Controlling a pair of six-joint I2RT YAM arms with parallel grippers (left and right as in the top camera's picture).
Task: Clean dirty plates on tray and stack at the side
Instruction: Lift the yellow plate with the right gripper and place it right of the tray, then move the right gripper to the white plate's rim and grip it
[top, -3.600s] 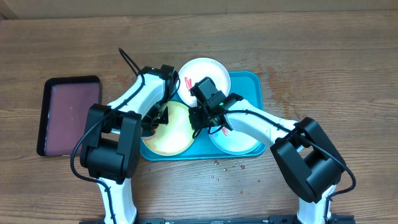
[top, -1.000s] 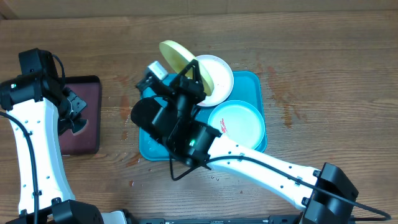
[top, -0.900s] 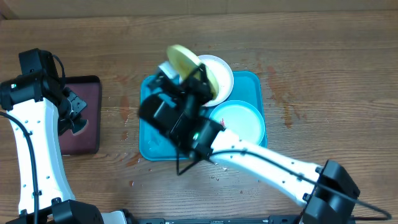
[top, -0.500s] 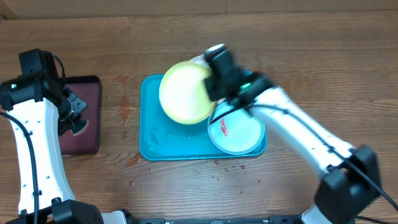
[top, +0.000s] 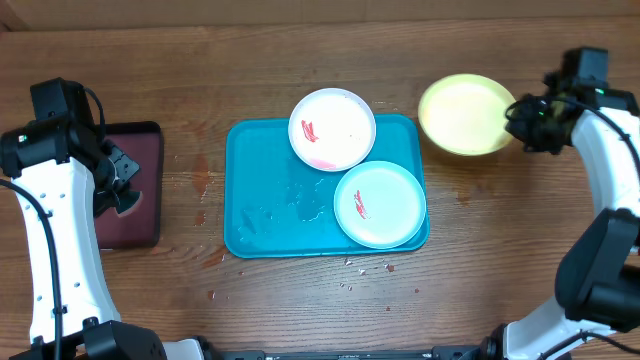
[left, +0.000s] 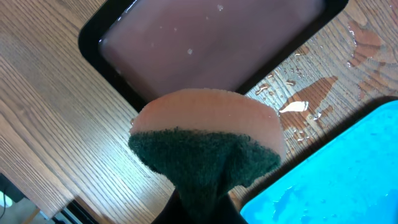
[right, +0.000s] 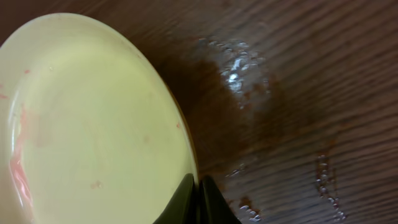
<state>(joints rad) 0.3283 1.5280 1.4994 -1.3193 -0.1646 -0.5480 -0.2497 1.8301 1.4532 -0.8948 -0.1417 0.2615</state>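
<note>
Right gripper (top: 516, 121) clamps the yellow-green plate (top: 460, 116) by its right rim, face-up, perhaps slightly tilted; left gripper (top: 119, 188) squeezes a sponge (left: 205, 146).

Maroon tray (left: 211, 43), sponge (left: 205, 134) (green-backed)

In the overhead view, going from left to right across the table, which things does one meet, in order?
Maroon tray → turquoise tray → white plate → teal-rimmed plate → yellow-green plate → right end effector, shut on that plate's rim. The left end effector, holding a sponge, overlaps the maroon tray, so it is omitted.
</note>
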